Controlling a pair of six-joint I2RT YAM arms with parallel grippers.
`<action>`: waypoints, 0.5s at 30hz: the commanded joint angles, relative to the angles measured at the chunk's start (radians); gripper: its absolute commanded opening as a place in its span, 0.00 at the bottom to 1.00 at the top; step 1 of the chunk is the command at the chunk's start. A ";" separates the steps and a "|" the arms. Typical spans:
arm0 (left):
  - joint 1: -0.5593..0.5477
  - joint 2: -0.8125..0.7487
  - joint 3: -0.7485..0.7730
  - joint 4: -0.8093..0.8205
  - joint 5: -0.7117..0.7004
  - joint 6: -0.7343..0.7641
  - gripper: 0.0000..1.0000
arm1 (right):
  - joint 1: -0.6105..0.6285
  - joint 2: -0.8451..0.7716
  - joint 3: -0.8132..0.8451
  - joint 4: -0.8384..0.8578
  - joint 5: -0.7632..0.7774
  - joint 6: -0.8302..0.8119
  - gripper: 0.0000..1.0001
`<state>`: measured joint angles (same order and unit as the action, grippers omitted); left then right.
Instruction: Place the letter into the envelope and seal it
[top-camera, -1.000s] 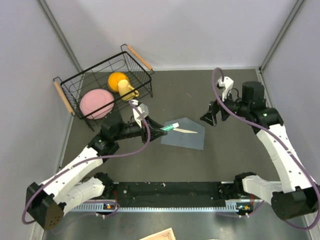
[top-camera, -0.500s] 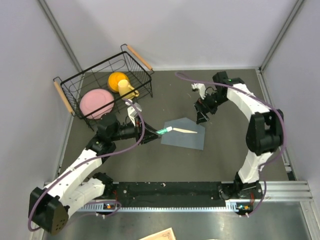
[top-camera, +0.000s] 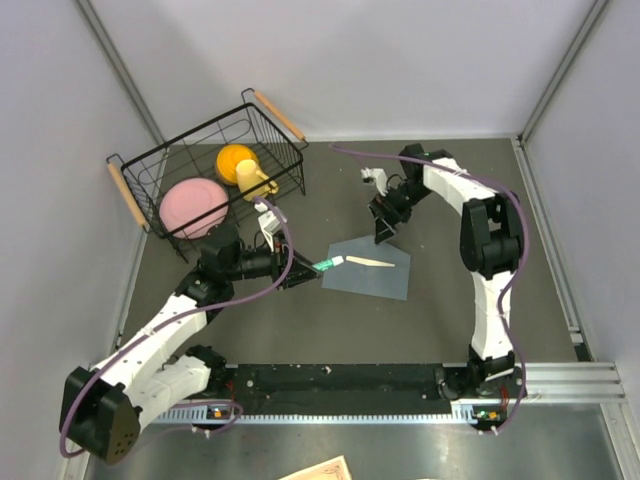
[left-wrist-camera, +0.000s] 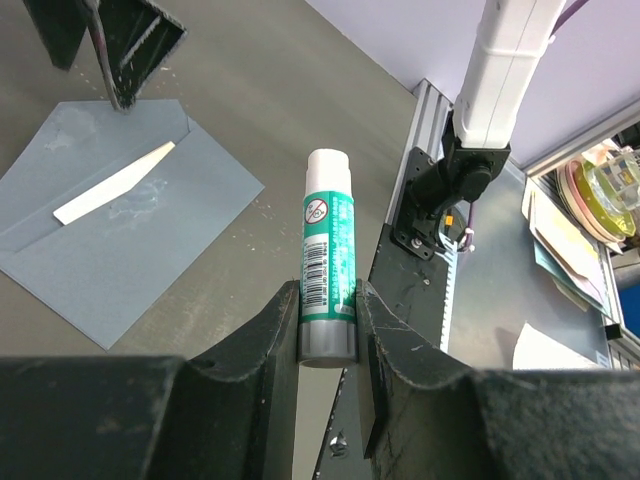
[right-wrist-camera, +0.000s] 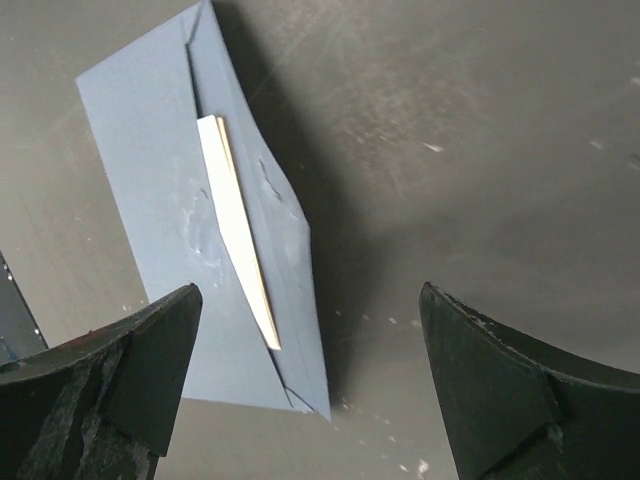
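Now the right gripper (top-camera: 383, 228) has swung in from the right side of the table (top-camera: 450, 310) and hangs above the far edge of the envelope (top-camera: 372, 280).

Its fingers stand wide apart and hold nothing. The blue-grey envelope lies flat mid-table. Only a thin cream sliver of the letter (right-wrist-camera: 236, 225) shows at its mouth, so the letter looks almost fully inside. The left gripper (left-wrist-camera: 328, 300) is clamped on a green-and-white glue stick (left-wrist-camera: 328, 262), whose tip has drawn back from over the envelope to its left edge. My guess is that the gluing is about done and the right arm has come in to press the flap shut.
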<state>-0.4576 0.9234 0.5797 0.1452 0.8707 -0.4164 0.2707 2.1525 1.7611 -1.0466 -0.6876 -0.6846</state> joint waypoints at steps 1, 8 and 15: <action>0.010 -0.011 0.010 0.033 -0.016 -0.001 0.00 | 0.062 0.020 0.020 -0.015 -0.050 -0.016 0.89; 0.030 -0.032 -0.021 0.048 -0.026 -0.044 0.00 | 0.065 0.007 -0.054 -0.030 -0.058 -0.069 0.73; 0.043 -0.031 -0.006 0.019 -0.035 -0.030 0.00 | 0.067 -0.039 -0.091 -0.030 -0.075 -0.084 0.26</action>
<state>-0.4240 0.9115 0.5606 0.1478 0.8463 -0.4465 0.3374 2.1765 1.6707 -1.0733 -0.7200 -0.7376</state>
